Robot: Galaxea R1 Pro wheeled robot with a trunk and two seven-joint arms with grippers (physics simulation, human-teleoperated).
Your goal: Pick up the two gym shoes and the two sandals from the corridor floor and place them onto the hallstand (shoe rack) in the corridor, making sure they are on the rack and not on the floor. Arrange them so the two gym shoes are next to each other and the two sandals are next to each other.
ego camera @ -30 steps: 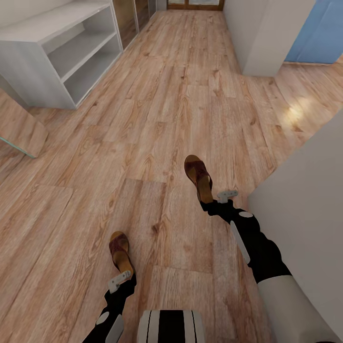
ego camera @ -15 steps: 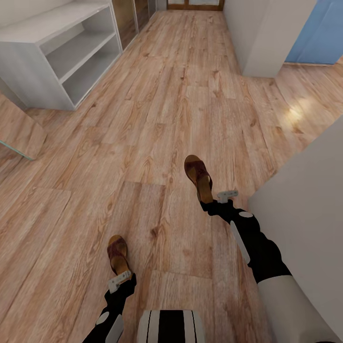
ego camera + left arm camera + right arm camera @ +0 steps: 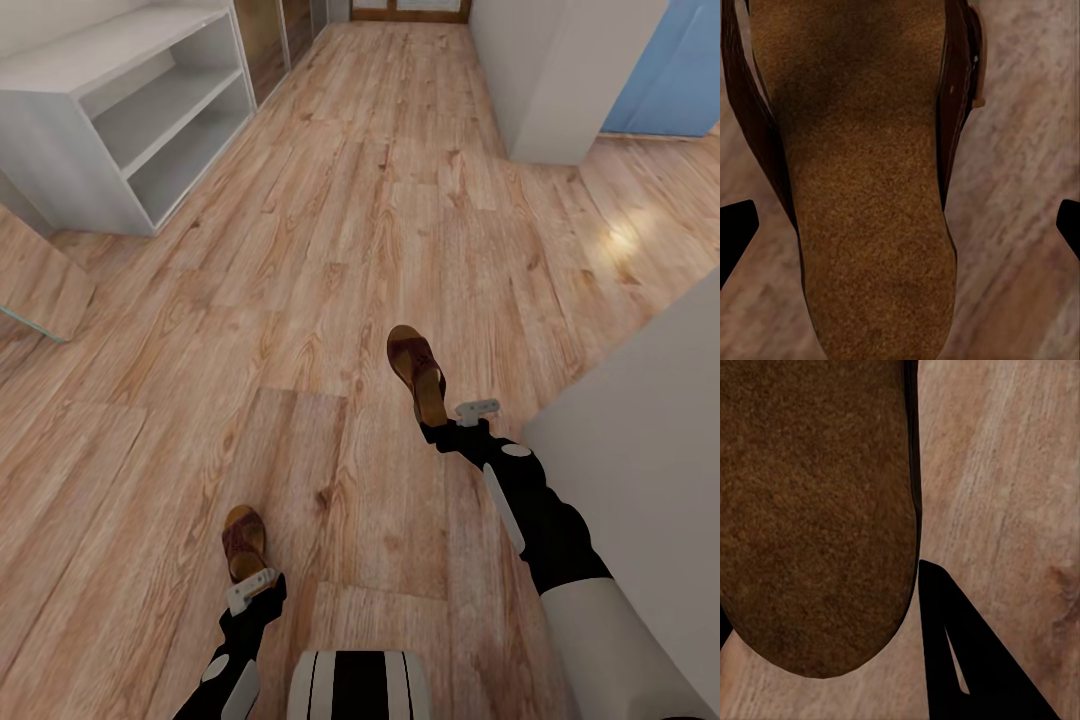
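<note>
One brown sandal (image 3: 417, 372) hangs over the corridor floor (image 3: 330, 230), with my right gripper (image 3: 437, 426) shut on its heel end; the right wrist view shows its tan footbed (image 3: 810, 510) close beside a dark finger (image 3: 960, 660). The other sandal (image 3: 244, 540) lies on the floor just ahead of my left gripper (image 3: 250, 585). In the left wrist view, this sandal (image 3: 862, 187) lies between the wide-apart fingertips of the open left gripper (image 3: 900, 229), and neither tip touches it. The light-grey hallstand (image 3: 130, 110) stands at the far left, its shelves bare. The gym shoes are out of view.
A white wall (image 3: 640, 430) runs close along my right arm. A white wall corner (image 3: 560, 80) and a blue door (image 3: 670, 70) are at the far right. A leaning glass panel (image 3: 40, 280) stands at the left. Open floor stretches toward the hallstand.
The whole view has shifted slightly, so the camera moved. The floor-lying sandal has drawn closer to my left gripper. The right sandal kept its place in the right gripper.
</note>
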